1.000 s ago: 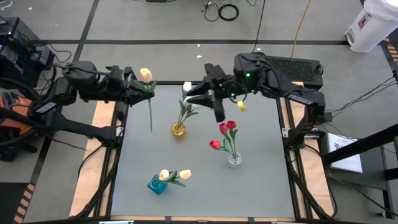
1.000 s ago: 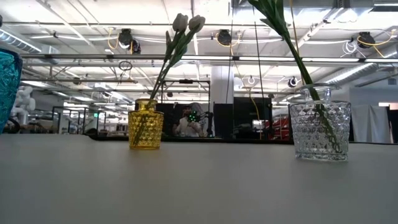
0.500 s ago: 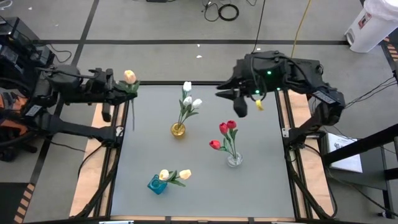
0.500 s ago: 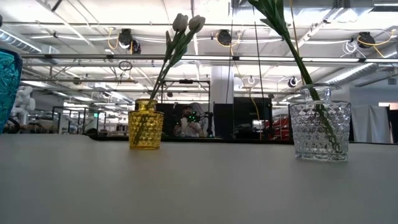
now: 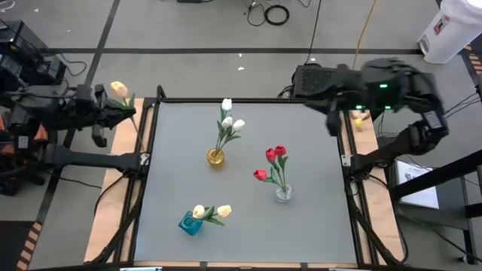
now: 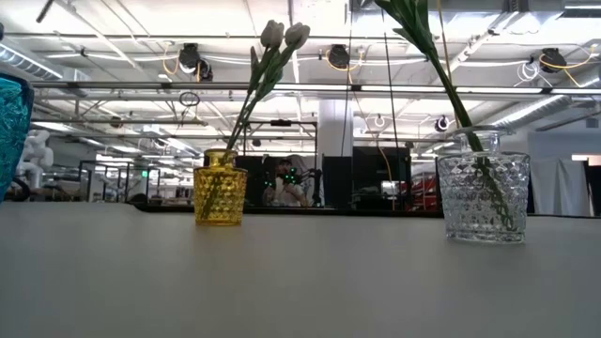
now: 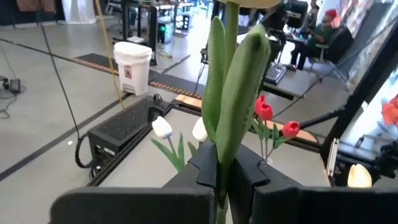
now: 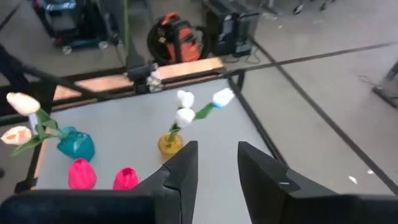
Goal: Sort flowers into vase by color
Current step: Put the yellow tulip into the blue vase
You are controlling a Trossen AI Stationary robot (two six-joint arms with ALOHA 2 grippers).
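I see my left gripper point(image 5: 113, 113) off the table's point(image 5: 316, 211) left edge, fingers pinching a yellow tulip point(image 5: 118, 89). My right gripper point(image 5: 333, 124), fingers apart, hangs over the right edge.

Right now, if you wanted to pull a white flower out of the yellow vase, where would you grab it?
Probably on the bare green stem between the yellow vase and the white flowers. Come in level from the side, jaws either side of the stem: it is thin and leans, and the soft heads could crush.
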